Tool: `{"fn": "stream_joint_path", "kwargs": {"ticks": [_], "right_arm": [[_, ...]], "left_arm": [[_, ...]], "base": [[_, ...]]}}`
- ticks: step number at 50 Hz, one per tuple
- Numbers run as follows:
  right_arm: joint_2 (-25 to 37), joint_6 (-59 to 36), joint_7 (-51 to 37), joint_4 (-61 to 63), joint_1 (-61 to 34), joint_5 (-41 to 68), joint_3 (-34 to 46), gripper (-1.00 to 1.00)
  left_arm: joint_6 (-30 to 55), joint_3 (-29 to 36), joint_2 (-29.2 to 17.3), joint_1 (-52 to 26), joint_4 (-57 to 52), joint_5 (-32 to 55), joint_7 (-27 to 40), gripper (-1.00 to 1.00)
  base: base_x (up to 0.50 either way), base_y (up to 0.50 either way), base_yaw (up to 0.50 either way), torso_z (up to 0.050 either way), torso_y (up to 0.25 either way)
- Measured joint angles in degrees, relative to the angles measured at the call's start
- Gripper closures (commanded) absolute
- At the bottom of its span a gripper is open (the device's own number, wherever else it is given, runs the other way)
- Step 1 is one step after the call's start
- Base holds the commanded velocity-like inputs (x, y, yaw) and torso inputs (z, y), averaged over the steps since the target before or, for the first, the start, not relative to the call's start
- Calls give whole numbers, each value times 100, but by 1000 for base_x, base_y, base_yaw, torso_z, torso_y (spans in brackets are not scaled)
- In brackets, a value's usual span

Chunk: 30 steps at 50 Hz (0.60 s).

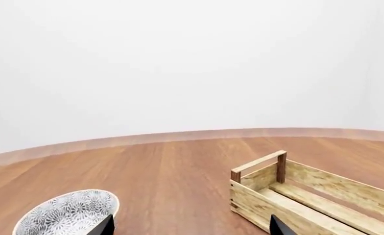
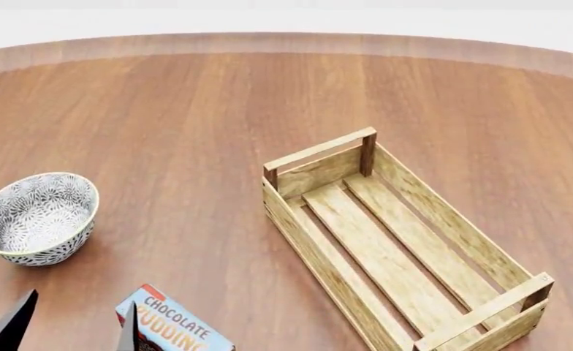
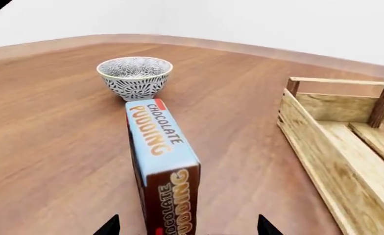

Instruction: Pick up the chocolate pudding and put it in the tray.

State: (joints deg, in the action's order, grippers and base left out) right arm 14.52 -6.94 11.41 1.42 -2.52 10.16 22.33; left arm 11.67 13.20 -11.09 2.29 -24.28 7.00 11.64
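Pudding (image 3: 160, 156) sits ungrasped on the bench (image 2: 189, 124), ahead of the spread right gripper (image 3: 185, 227); tray (image 2: 400, 241) empty.

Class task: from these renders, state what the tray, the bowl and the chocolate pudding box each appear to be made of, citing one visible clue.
Tray: unfinished light wood, visible grain, darker posts.
Bowl: likely glazed ceramic, with a smooth rim and fine grey-white pattern.
Chocolate pudding: probably printed cardboard, with sharp folded edges and flat lettering.
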Motion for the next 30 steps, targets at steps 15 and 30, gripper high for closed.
{"fn": "stream_joint_path", "kwargs": {"ticks": [15,30], "right_arm": [[-58,-76,86,-387,-369,-60,159,-100],[-355,126,211,-1399,-827,-262,508,-100]], "left_arm": [[71,109,-55,-44,-74,17,78,-100],[157,265,-71,-128,-140,10,137,-100]], "base": [[0,0,0,0,0],[0,0,0,0,0]]}}
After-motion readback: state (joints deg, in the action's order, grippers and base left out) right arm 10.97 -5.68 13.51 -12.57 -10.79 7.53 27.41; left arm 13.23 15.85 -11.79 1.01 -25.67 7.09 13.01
